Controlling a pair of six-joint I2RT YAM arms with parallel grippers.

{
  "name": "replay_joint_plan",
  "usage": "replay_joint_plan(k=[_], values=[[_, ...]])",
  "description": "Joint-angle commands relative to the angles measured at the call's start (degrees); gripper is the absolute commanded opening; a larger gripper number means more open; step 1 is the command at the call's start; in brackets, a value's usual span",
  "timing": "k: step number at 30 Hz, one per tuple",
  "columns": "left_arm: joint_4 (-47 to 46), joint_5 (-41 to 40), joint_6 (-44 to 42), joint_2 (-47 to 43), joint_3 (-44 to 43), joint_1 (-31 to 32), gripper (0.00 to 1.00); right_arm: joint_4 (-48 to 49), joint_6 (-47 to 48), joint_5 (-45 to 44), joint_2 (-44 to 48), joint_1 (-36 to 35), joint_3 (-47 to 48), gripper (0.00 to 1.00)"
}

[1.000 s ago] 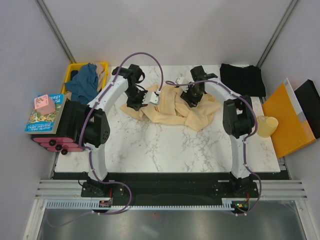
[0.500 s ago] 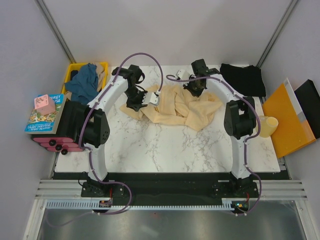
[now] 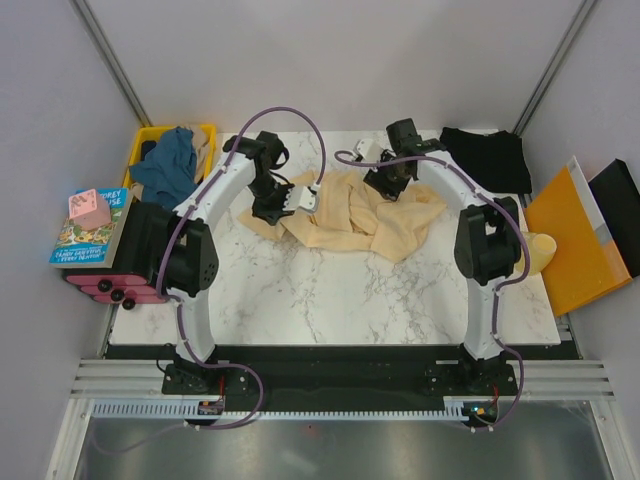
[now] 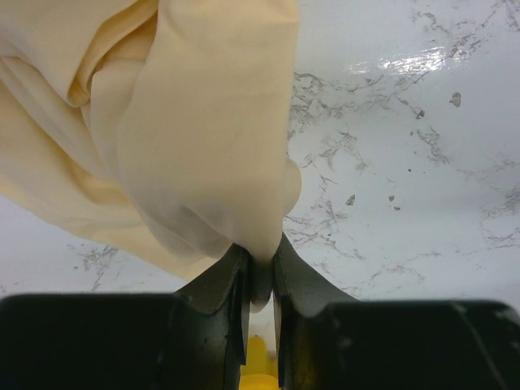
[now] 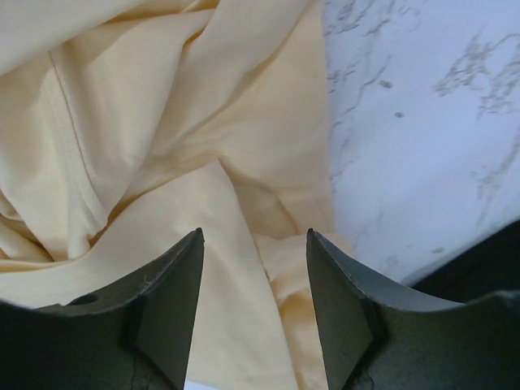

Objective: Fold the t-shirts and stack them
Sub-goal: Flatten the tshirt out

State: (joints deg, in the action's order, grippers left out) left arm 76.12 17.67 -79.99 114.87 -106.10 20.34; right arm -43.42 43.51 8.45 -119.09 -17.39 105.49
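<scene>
A pale cream-yellow t-shirt lies crumpled at the middle back of the marble table. My left gripper is at the shirt's left end, shut on a fold of the cream cloth; the cloth is pinched between its fingertips. My right gripper hovers over the shirt's far right part. Its jaws stand open with cream cloth below and nothing gripped. A black t-shirt lies flat at the back right. A teal-blue t-shirt is heaped in the crate.
A yellow crate stands at the back left corner. Left of the table lies a book with a pink block on it. An orange folder, a black board and a cream cup lie to the right.
My right gripper has risen over the right part of the cream shirt. The left gripper keeps its hold and has not moved.
</scene>
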Motion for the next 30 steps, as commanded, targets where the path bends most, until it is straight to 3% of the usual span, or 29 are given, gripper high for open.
replay_joint_plan(k=[1, 12, 18, 24, 26, 27, 28, 30], values=[[4.0, 0.0, 1.2, -3.9, 0.5, 0.1, 0.21, 3.5, -2.9, 3.9, -3.9, 0.1, -0.1, 0.61], [4.0, -1.0, 1.7, -4.0, 0.2, 0.1, 0.20, 4.0, -3.5, 5.8, -9.1, 0.1, 2.1, 0.61], [3.8, -0.9, 1.8, -3.8, -0.1, 0.1, 0.20, 4.0, -3.3, 5.2, -10.5, 0.2, 1.6, 0.50], [3.5, -1.3, 1.4, -3.6, -0.2, 0.1, 0.20, 3.6, -3.3, 5.2, -11.2, 0.2, 1.4, 0.48], [3.4, -1.4, 1.1, -3.6, -0.1, 0.1, 0.20, 3.4, -2.9, 5.2, -11.0, 0.2, 1.4, 0.38], [3.4, -1.4, 1.1, -3.6, -0.2, 0.1, 0.20, 3.2, -3.0, 4.8, -10.9, 0.2, 1.6, 0.15], [3.3, -1.5, 1.1, -3.6, -0.1, 0.0, 0.20, 3.3, -3.1, 4.0, -10.6, 0.2, 1.9, 0.03], [3.2, -1.4, 1.1, -3.5, 0.0, 0.1, 0.20, 3.3, -3.3, 2.9, -9.6, 0.2, 2.5, 0.00]])
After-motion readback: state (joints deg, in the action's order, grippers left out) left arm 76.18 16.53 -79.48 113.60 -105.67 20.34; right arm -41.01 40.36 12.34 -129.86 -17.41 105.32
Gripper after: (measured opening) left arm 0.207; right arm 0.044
